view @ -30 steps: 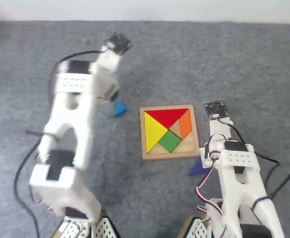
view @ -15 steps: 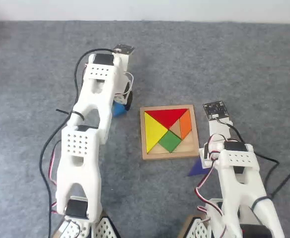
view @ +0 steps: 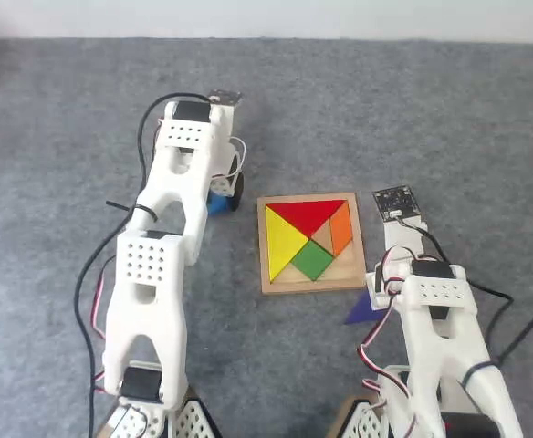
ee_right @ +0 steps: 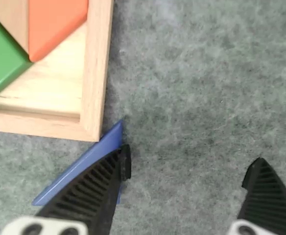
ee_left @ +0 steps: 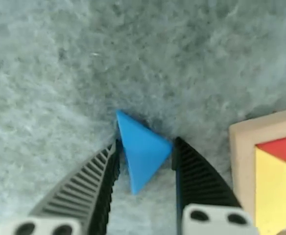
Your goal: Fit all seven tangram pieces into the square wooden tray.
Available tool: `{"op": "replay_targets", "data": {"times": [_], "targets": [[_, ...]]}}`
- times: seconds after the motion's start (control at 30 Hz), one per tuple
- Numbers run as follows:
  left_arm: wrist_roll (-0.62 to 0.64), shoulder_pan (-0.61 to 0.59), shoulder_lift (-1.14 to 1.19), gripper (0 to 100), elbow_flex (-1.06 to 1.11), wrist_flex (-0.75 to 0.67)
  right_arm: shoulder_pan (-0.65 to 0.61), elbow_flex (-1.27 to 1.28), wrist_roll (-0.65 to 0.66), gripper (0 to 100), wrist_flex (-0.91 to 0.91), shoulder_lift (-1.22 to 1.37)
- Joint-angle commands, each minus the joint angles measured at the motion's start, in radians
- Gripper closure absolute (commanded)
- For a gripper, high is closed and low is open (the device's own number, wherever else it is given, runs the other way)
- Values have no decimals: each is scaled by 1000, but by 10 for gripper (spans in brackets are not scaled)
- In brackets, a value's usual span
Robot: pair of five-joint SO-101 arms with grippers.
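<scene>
Grey carpet (view: 431, 109): left gripper (ee_left: 147, 144) straddles blue triangle (ee_left: 143, 155); right gripper (ee_right: 192, 155) spread wide.

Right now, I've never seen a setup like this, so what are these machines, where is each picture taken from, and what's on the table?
These are two small white robots, the left arm and the right arm, each ending in a two-fingered gripper. The wide picture looks down from a fixed camera. The two close-ups come from cameras on the arms' wrists. On the grey carpet lies a square wooden tray holding five pieces: red, yellow, green, orange, tan. The left gripper is partly open around a blue triangle that rests on the carpet beside the tray. The right gripper is open and holds nothing. A dark blue piece lies beneath one finger by the tray's corner.
</scene>
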Motion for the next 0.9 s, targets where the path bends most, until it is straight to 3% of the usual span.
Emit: {"op": "replay_targets", "data": {"times": [0.0,0.3,0.43,0.6,0.87], "targets": [[77,11,-3,819,-45,-9,-12,-5,6,637,8,-2],[212,38,46,785,-48,-8,-12,-5,8,637,8,-1],[213,37,57,788,-45,-8,-12,-5,8,637,8,1],[207,35,61,885,-48,-8,-12,-5,6,637,8,1],[180,37,61,892,-48,-8,-12,-5,6,637,8,1]]}}
